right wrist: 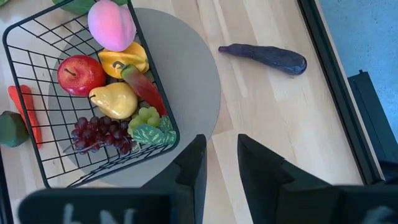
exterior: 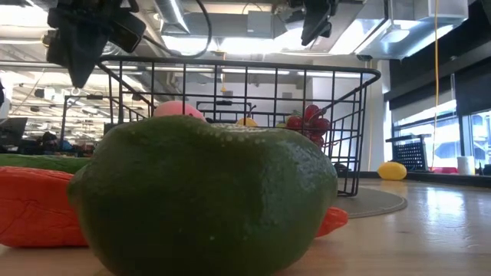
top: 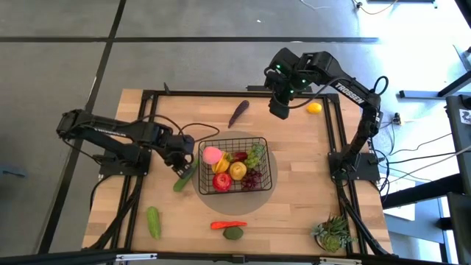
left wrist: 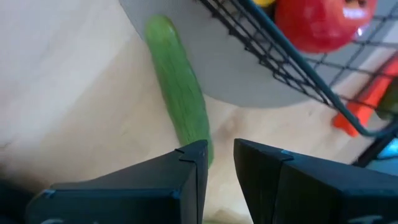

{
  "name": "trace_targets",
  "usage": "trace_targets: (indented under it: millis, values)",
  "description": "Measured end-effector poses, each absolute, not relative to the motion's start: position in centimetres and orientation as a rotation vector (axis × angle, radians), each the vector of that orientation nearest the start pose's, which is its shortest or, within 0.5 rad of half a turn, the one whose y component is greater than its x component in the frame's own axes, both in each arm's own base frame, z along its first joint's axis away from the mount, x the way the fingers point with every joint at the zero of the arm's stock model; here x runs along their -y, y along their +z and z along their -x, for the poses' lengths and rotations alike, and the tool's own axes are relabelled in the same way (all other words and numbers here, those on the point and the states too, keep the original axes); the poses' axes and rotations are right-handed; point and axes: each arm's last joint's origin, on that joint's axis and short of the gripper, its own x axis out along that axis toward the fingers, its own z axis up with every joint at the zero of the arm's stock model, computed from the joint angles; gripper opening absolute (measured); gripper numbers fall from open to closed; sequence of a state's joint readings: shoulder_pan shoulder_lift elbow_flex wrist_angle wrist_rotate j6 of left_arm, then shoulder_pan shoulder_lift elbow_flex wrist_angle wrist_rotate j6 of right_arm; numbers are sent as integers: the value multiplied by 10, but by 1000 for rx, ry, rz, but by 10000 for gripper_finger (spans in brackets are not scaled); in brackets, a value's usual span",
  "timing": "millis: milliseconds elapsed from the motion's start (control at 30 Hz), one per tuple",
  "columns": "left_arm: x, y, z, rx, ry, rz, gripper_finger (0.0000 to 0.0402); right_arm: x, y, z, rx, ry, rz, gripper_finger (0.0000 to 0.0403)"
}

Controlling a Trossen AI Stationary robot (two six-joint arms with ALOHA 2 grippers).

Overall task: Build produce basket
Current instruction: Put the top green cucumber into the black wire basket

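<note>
Left wrist view shows you the left gripper point(left wrist: 219, 163), fingers slightly parted, empty, above the cucumber point(left wrist: 179, 87), whose long axis runs straight ahead from the fingertips; the basket point(left wrist: 292, 62) stands just beside its far end.

mat point(top: 266, 193): grey, round, mid-table | potted plant point(top: 333, 232): spiky green, table's near right corner

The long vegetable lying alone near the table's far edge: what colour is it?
Dark purple: the eggplant, clearest in the right wrist view.
</note>
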State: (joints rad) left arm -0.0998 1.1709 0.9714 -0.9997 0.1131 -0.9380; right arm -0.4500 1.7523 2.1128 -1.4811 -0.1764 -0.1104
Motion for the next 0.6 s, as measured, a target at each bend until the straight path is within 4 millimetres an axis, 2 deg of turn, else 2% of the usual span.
trace_targets:
  millis: [167, 300, 433, 600]
  values:
    - [27, 267, -202, -1184, 427, 840, 68, 134, 420, -289, -1066, -185, -243, 84]
    - [28, 267, -202, -1180, 431, 829, 87, 135, 421, -291, -1046, -189, -237, 84]
    - [28, 266, -203, -1179, 436, 828, 132, 136, 422, -292, -1026, -191, -230, 84]
    - [31, 259, -208, -1229, 439, 822, 209, 137, 423, -295, -998, -194, -220, 84]
